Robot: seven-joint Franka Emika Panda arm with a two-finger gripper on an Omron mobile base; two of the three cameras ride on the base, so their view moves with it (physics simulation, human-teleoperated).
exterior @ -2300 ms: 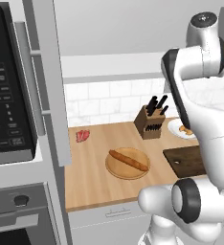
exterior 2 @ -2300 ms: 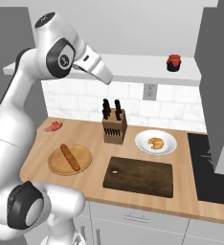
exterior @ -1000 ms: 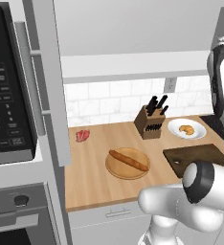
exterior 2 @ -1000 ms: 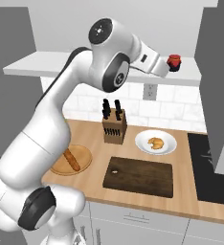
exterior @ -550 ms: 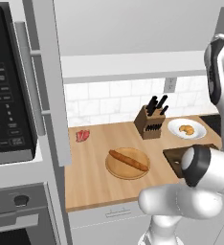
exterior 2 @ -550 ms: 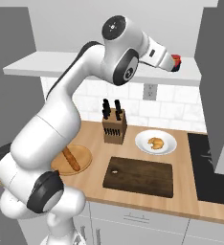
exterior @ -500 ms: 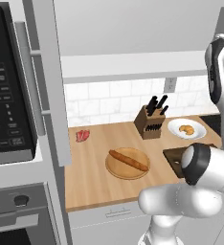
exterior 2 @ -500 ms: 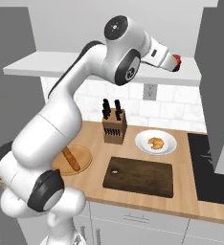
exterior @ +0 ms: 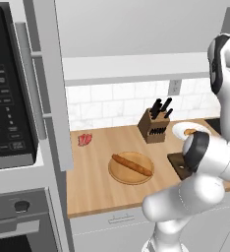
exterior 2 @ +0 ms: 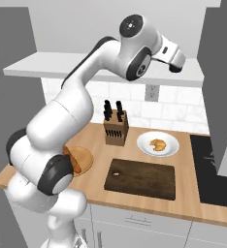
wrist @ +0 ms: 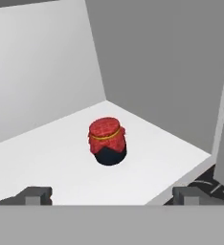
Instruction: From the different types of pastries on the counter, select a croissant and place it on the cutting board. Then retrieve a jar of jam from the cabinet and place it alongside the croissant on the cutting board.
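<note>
Cabinet (wrist: 47, 86): pale wall unit; its white shelf board carries the jar.
Counter (exterior 2: 149, 203): tan wood-grain top backed by white tiles.
Cutting board (exterior 2: 140, 178): dark rectangle near the counter's front edge, long axis running along that edge; bare.
Round board (exterior: 131, 168): light wood, left of the knife block (exterior 2: 116, 128), with a baguette (exterior: 132, 165) lying diagonally across it.
Plate (exterior 2: 157, 144): white, behind the cutting board, holding the croissant (exterior 2: 158, 144).
Gripper (wrist: 112, 195): raised to shelf height, fingers spread fully, gripping nothing and clear of the jar.
Jar of jam (wrist: 107, 141): upright, near the shelf's right end, red cloth cover with gold band; no legible label.
</note>
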